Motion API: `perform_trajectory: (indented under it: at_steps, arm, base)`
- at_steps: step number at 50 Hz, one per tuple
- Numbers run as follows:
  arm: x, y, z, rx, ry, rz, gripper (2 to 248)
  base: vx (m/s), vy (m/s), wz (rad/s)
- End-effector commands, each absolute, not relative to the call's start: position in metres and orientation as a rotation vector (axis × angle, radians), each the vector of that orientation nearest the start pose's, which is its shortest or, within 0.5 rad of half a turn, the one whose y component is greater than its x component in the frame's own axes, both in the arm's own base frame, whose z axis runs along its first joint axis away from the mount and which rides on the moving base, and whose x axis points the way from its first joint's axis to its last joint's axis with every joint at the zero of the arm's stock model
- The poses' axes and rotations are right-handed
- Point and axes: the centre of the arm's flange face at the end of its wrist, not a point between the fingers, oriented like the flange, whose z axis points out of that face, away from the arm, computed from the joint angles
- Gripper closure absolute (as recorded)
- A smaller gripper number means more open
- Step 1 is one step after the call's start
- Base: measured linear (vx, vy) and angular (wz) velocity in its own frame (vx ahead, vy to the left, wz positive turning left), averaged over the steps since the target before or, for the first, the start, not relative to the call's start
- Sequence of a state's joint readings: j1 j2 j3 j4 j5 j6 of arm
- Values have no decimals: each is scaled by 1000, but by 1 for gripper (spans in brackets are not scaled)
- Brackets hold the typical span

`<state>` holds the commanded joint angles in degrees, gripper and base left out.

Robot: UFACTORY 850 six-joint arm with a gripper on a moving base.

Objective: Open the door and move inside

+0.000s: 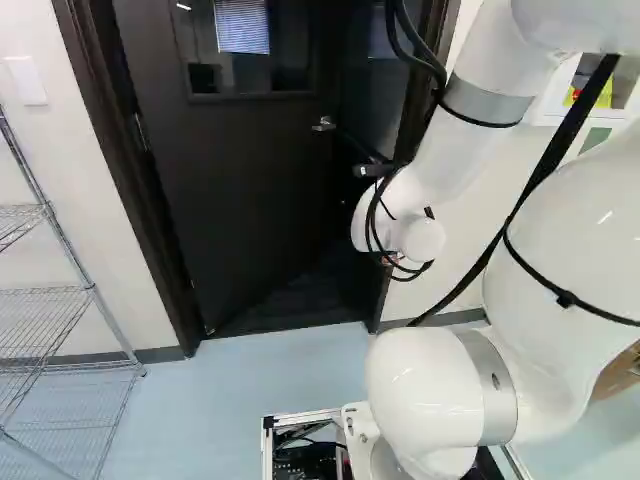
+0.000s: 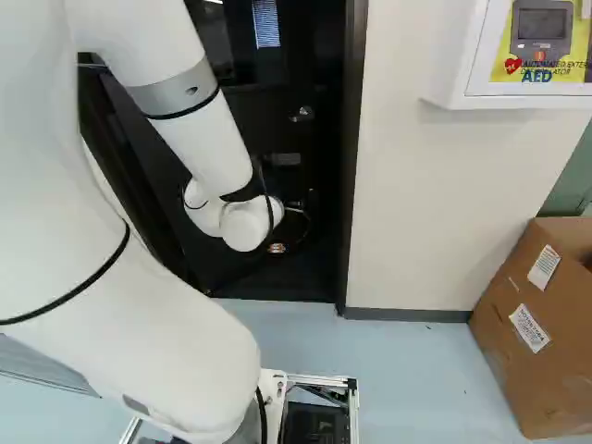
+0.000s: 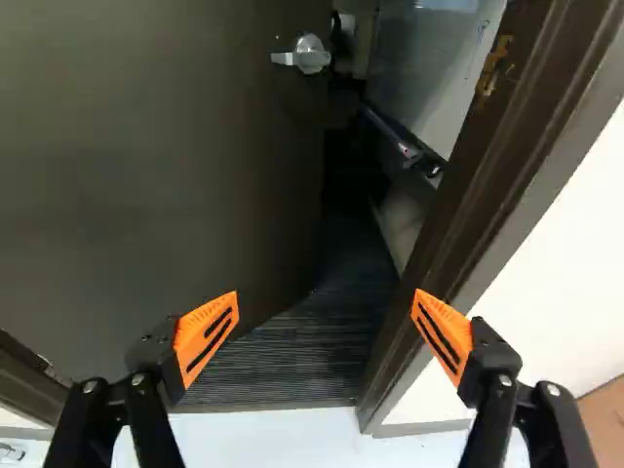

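Two fingers with orange pads point(image 3: 207, 336) stand spread wide on the black gripper point(image 2: 277, 248). A silver wire rack point(image 1: 45, 290) stands left of the doorway; right of it are a brown cardboard box point(image 2: 527, 379) with white printed labels and, higher, a white wall cabinet point(image 2: 458, 88). The dark brown door frame's right post point(image 3: 487, 180) stands ahead of one finger. The black windowed door point(image 1: 240, 190) is ajar inward, its silver lever handle point(image 3: 310, 54) near the free edge; dark striped carpet point(image 3: 312, 346) shows through the gap.
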<state>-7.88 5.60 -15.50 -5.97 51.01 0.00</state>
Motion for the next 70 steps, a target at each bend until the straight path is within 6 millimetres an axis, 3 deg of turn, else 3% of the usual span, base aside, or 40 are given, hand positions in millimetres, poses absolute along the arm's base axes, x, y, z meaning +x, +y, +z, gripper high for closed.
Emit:
perform_trajectory:
  at_steps: [27,70]
  arm:
    - [338,-39,381,-2586,17,-1877,3]
    - [338,-39,381,-2586,17,-1877,3]
  base:
    - [3,17,2]
    - [53,62,-35]
